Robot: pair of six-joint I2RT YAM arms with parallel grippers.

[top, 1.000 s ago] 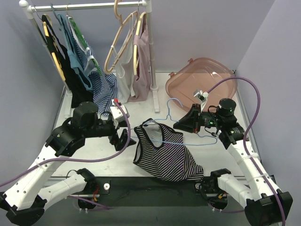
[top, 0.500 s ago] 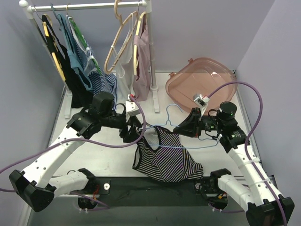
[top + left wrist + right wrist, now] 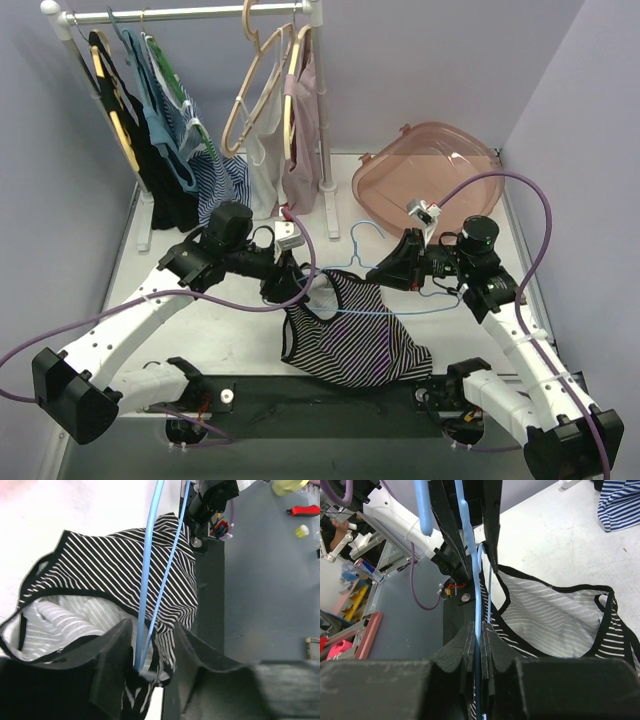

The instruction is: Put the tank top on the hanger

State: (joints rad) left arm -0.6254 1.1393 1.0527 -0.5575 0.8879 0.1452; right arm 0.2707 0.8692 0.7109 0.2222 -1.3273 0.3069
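White tabletop (image 3: 230, 340); right hand (image 3: 380, 268) pinches the hanger (image 3: 476, 605); label on can (image 3: 360, 566) blurred.

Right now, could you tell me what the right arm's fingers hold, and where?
The slim pale-blue rod hanger, pinched on its thin rod near the hook.

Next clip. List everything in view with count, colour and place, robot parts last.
tank top: one, black-and-white striped, crumpled at the table's near middle
hanger: one, pale blue, held up over the tank top
clothes rack: one, white, back left
hung garments: several, black, blue, striped, white, pink, on the clothes rack
wooden hangers: at least two, tan, on the clothes rack
tub: one, translucent pink, back right
table: one, white
left gripper: black, open around the hanger's end
right gripper: black, shut on the hanger's rod
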